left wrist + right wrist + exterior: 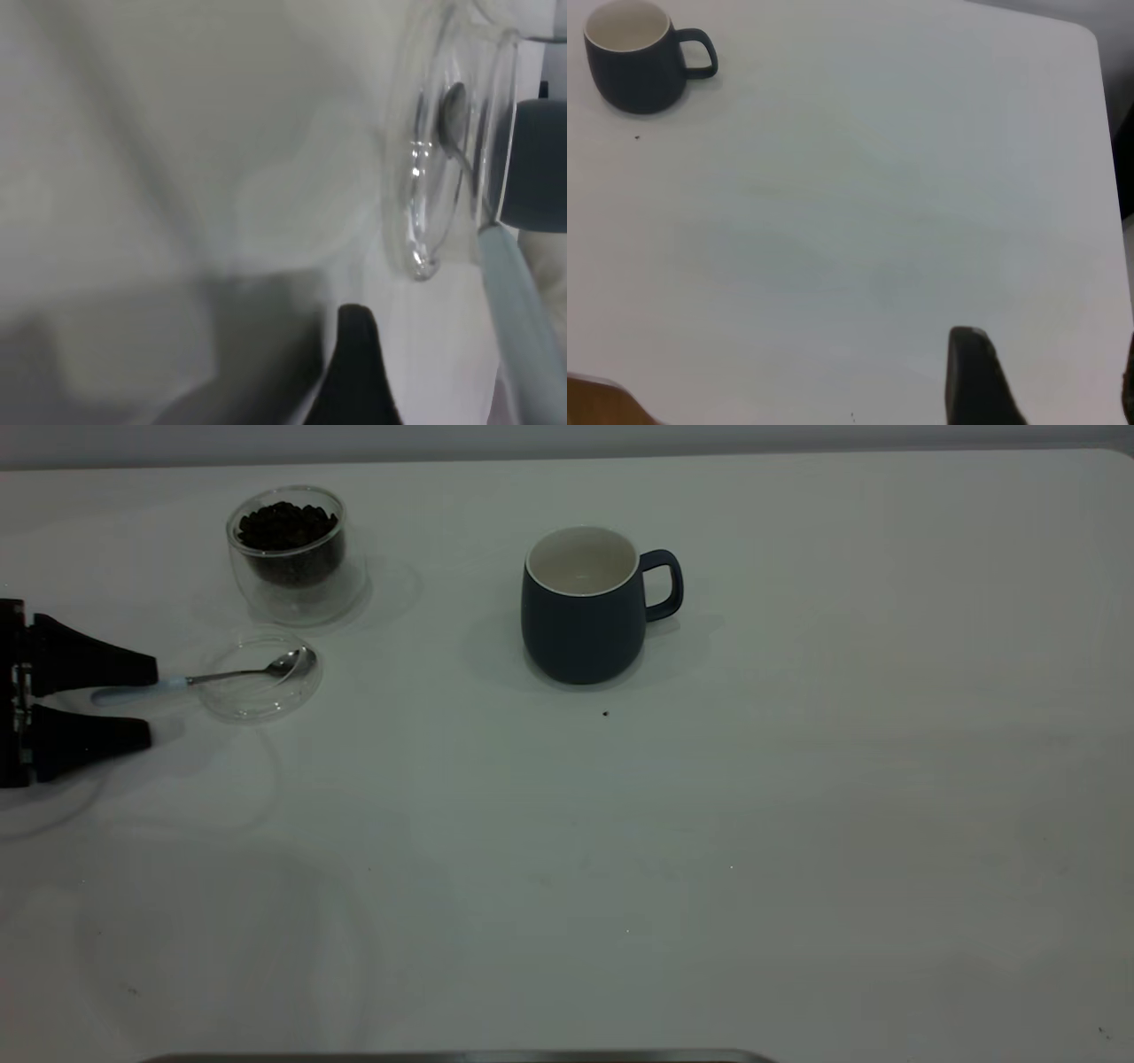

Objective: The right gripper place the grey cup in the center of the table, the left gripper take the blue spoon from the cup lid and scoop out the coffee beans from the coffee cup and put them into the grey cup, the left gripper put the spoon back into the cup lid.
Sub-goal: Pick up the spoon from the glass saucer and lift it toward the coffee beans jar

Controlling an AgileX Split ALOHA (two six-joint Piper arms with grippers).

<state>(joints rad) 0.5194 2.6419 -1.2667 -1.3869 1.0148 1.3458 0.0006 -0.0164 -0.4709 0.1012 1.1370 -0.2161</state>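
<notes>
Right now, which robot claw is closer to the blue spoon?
Left. The left gripper is open with its fingers either side of the blue spoon handle's end. The right gripper is far away, past the grey cup, out of the exterior view.

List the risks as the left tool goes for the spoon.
The left tool is open around the pale handle of the spoon, whose bowl rests in the clear lid. A slanted close might tip the spoon or drag the light lid. The glass of beans stands right behind the lid; a wide lift could knock it.
</notes>
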